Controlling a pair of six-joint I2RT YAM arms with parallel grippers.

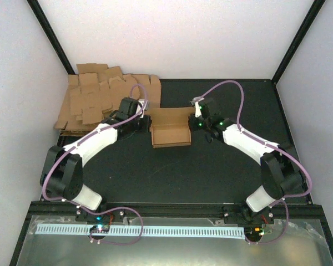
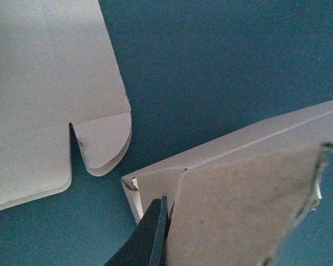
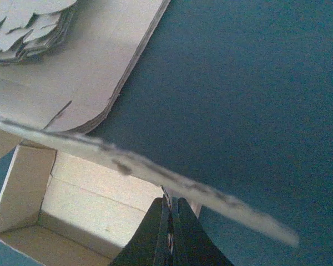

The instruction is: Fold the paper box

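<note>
**Pinching a half-formed carton from both ends**

Two robot arms meet over the paper box (image 1: 170, 132), a plain brown tray with its walls standing and its top open, lying on the dark counter (image 1: 177, 177) between the two claws. The left claw (image 1: 147, 123) sits at the box's left end with its fingers brought together on the thin end flap. In its wrist view one dark finger (image 2: 150, 235) presses flat against the upright cardboard panel (image 2: 238, 188), and the other finger is hidden behind it. The right claw (image 1: 193, 120) is closed on the opposite end. Its own camera shows both fingers (image 3: 169, 233) squeezed tight just below the flap's ragged edge, with the box's pale interior (image 3: 89, 205) to the left of the fingertips. Beyond the left claw lies a pile of cardboard sheets (image 1: 94, 97), apart from the box.
</note>
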